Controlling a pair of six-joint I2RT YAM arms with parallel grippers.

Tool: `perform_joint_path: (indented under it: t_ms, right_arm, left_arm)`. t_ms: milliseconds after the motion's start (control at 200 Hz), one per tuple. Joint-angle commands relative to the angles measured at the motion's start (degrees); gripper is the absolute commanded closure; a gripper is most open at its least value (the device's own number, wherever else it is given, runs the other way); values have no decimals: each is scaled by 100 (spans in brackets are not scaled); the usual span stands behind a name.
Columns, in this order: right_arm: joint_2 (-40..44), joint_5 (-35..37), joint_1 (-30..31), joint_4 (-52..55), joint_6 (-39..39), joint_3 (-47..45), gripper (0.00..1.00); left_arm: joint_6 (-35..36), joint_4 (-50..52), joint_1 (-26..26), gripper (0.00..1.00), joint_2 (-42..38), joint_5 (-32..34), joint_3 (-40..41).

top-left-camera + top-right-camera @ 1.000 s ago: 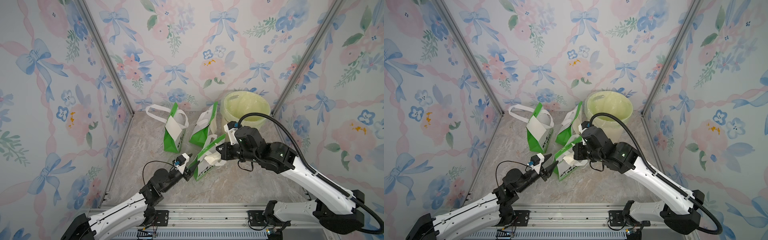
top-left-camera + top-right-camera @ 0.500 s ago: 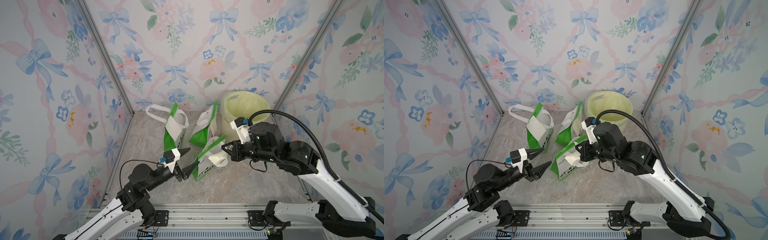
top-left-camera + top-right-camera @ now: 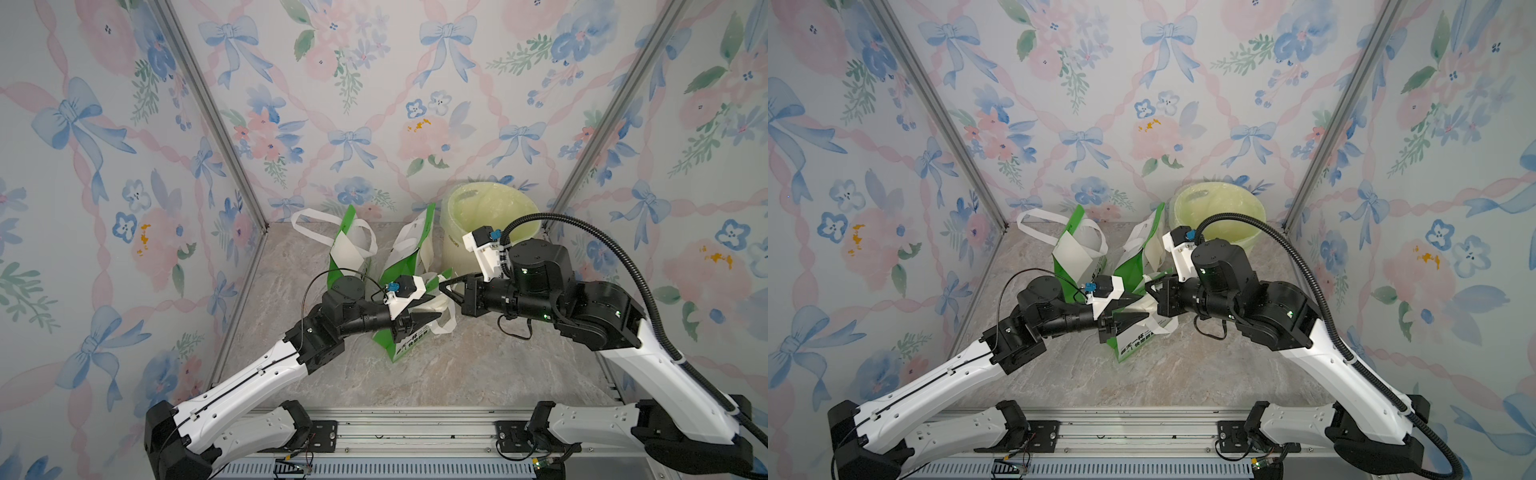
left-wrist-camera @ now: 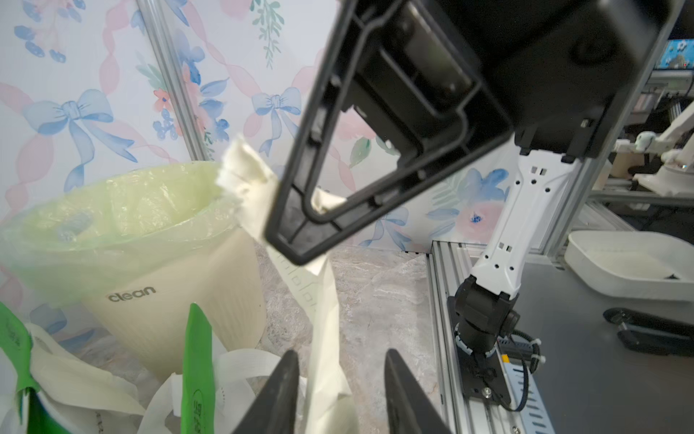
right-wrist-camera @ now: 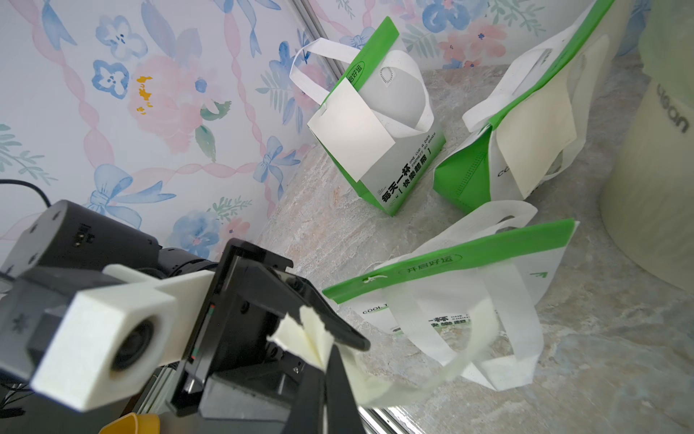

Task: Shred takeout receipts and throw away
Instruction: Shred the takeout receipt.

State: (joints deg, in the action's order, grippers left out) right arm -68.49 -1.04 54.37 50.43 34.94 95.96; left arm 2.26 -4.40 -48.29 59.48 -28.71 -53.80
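Right gripper (image 5: pixel 326 362) pinches receipt (image 4: pixel 325 319) top so it hangs free; left gripper (image 4: pixel 341 355) straddles it, jaws apart. Likely set to tear.

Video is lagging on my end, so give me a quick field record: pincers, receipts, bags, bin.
right pincer: shut on held receipt, torn end poking past it
left pincer: open, fingers either side of the hanging strip
far receipt: flat against far bag
middle receipt: against middle bag
near bag: just beneath both pincers
bin: upright, lined, at the back beside the bags
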Motion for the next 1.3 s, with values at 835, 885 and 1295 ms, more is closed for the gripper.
perform_joint_path:
  t_ms: [835, 885, 1295]
  right_arm:
    - [577, 445, 401, 2140, -4757, 724, 16]
    - [504, 396, 532, 2233, -5128, 742, 17]
    - [166, 125, 563, 1884, -5884, 587, 23]
  left_arm:
    - [688, 91, -6, 100, 13, -97, -151]
    - [770, 166, -64, 100, 56, -91, -177]
    - [1859, 747, -680, 100, 39, 285, -150]
